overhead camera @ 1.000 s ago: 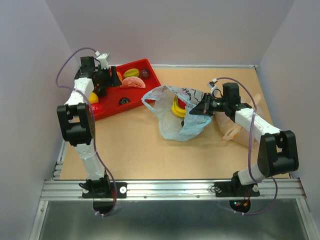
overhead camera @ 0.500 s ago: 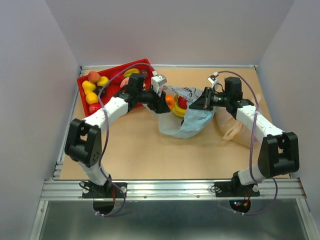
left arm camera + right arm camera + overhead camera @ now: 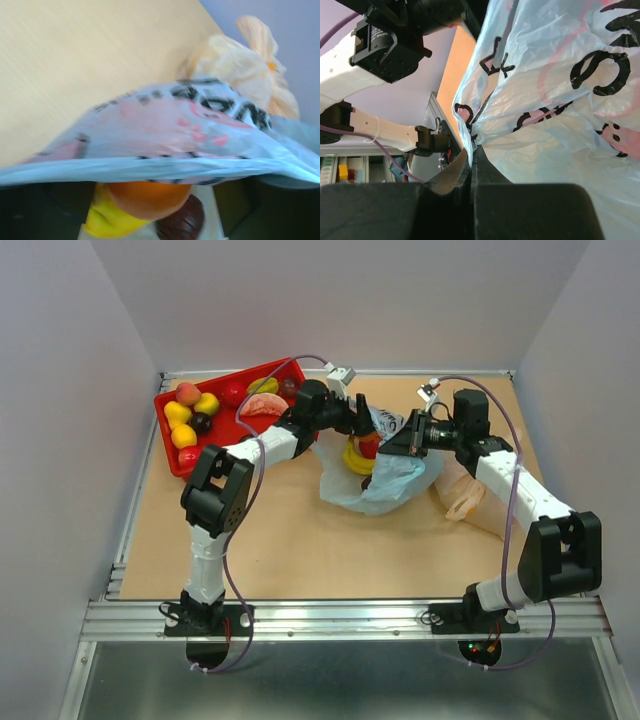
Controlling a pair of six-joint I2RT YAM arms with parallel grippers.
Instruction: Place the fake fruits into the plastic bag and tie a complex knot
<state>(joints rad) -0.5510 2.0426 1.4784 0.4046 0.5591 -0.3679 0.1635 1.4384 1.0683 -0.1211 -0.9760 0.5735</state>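
The light-blue plastic bag (image 3: 378,480) lies mid-table with its mouth towards the left. My right gripper (image 3: 405,436) is shut on its rim, the film pinched between the jaws (image 3: 472,152). My left gripper (image 3: 362,423) hangs open over the mouth. In the left wrist view the bag's rim (image 3: 175,130) crosses the frame. Below it, between the spread fingers, an orange (image 3: 150,197) rests on a yellow banana bunch (image 3: 107,220) and a dark plum (image 3: 182,222). More fake fruits remain in the red tray (image 3: 215,445): a peach (image 3: 187,392), a melon slice (image 3: 262,407) and a starfruit (image 3: 262,386).
A pale orange-beige bag (image 3: 465,495) lies right of the blue one, under my right forearm, and shows in the left wrist view (image 3: 245,65). The red tray sits at the far left, close to the side wall. My left arm stretches across the tray's near corner.
My left arm swung from the tray to the bag mouth carrying the orange. Its jaws have widened and the orange now lies inside. The right gripper kept its pinch on the rim.
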